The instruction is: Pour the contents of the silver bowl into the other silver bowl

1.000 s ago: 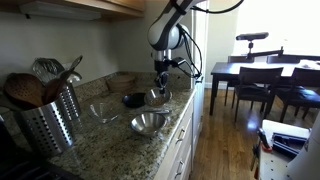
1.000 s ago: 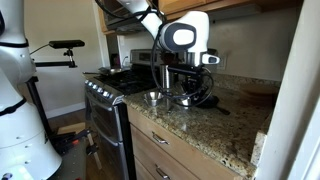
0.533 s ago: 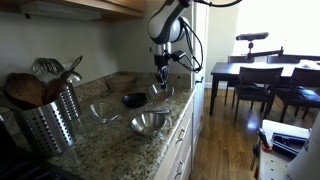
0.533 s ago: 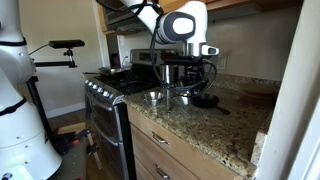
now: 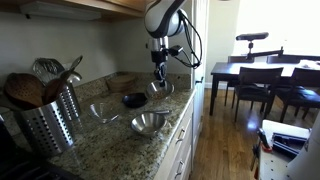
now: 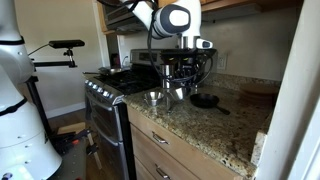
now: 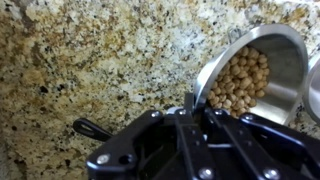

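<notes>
My gripper (image 7: 197, 105) is shut on the near rim of the small silver bowl (image 7: 252, 72), which is full of tan chickpea-like balls. The bowl hangs above the granite counter, tilted slightly. In both exterior views the gripper (image 5: 160, 76) (image 6: 179, 80) holds this bowl (image 5: 160, 89) (image 6: 180, 93) off the counter. The other silver bowl (image 5: 150, 122), wide and shallow, sits nearer the counter's front edge; it also shows in an exterior view (image 6: 153, 97). It is partly in the wrist view.
A dark skillet (image 5: 133, 99) (image 6: 204, 100) and a paler glassy bowl (image 5: 103, 112) sit on the counter. A metal utensil holder (image 5: 48, 118) stands near the camera. A stove (image 6: 112, 80) adjoins the counter. A curved rim (image 7: 314, 88) shows at the wrist view's right edge.
The gripper has risen with the small silver bowl, lifting it higher above the counter. The other bowls have not moved.
</notes>
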Controlling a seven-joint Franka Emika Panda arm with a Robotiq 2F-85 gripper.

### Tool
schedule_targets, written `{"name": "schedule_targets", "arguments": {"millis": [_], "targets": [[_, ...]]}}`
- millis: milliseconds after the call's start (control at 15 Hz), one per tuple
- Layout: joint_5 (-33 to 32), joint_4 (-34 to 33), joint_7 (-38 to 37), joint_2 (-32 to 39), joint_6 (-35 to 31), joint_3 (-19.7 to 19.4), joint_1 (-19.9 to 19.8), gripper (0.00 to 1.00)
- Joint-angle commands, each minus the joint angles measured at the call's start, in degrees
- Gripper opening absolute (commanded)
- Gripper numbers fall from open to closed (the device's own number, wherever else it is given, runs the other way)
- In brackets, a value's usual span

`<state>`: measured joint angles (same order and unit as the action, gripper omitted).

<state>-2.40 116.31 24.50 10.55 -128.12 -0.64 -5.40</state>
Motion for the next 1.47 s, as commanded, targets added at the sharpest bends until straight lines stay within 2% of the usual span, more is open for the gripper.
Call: {"name": "schedule_targets", "arguments": {"millis": [0, 933, 1400], "targets": [[-1.58, 1.58, -1.55, -3.06, 2.58, -0.02, 1.07, 0.08], [-9.26, 1.45, -5.4, -9.41, 7.43, 0.91, 4.53, 0.08], [-11.3, 3.04, -11.69, -11.19, 7.7, 3.03, 7.31, 0.08]]}}
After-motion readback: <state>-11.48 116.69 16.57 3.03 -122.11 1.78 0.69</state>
